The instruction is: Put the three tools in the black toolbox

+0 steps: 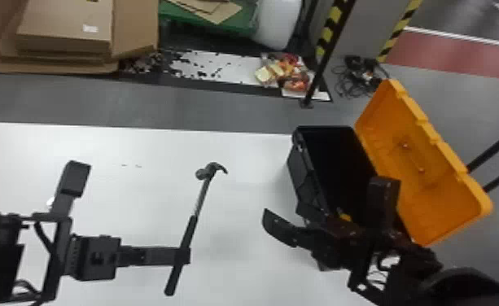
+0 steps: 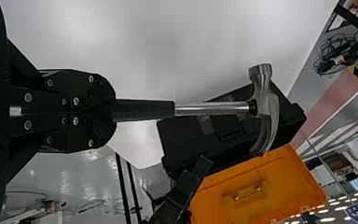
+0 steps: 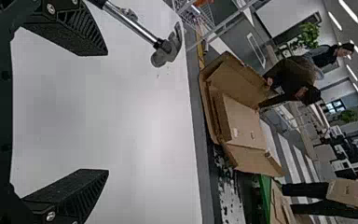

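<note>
Hammer (image 1: 189,232) is held in left gripper (image 1: 185,255) over white table (image 1: 236,211) – fingers closed down on the dark handle, nothing seen between them but the grip. Handle end sticks out on the near side of the fingers, steel head is pointed at the table's far edge. Right gripper (image 1: 287,231) is held wide open, nothing between the fingers in the right wrist view; in the head view it is seen near the toolbox's near end, between hammer and box. Black toolbox (image 1: 310,179) is set on the table's right side, well apart from the hammer, with orange lid (image 1: 431,175) swung open on the side away from the hammer. Interior is mostly dark, near end partly covered by the right arm – small yellow patch (image 1: 345,216) is seen there, can't tell what it belongs to. Flattened cardboard (image 1: 65,28) is stacked on the floor past the table, tangled cables (image 1: 360,75) are bunched farther right.
</note>
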You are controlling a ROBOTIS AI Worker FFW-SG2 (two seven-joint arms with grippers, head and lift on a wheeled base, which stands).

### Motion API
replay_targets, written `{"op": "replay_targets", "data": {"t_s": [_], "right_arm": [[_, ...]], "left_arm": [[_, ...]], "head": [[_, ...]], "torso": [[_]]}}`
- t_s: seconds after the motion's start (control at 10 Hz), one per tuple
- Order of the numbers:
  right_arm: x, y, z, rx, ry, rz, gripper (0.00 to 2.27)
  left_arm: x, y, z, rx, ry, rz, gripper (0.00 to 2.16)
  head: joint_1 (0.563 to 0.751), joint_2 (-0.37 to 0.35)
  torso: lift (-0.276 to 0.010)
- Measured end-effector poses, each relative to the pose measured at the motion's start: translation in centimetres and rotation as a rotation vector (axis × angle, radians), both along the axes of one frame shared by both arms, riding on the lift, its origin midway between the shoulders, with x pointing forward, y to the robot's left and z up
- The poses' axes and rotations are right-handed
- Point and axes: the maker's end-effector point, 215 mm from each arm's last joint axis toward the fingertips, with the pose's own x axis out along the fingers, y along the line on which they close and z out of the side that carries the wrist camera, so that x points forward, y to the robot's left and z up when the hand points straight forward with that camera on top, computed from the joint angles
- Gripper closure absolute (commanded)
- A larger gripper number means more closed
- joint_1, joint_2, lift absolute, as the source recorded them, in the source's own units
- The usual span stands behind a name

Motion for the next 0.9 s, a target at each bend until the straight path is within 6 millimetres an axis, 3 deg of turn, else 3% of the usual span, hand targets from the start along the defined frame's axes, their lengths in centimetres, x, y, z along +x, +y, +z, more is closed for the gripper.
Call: {"op": "replay_targets", "data": {"t_s": [0.2,0.5,0.9], "right_arm": [[-0.1,-0.1,-0.4,-0.01,0.025,0.008,0.1],[-0.2,1.0,-0.8,-0.01,0.061,0.032,0.1],[1.1,3.4,0.1,0.012,0.07,0.077,0.1]], "left_arm": [[1.5,-0.4,1.9,-0.041,-0.034,-0.018,1.77],[1.2,-2.0,1.7,-0.057,-0.015,-0.06,1.77],[0.1,-3.9,1.4,-0.042,-0.012,-0.108,1.77]], "head": [[0.695,-0.216],[0.695,-0.226],[0.695,-0.219]], "torso": [[-0.055],[-0.055],[-0.055]]}}
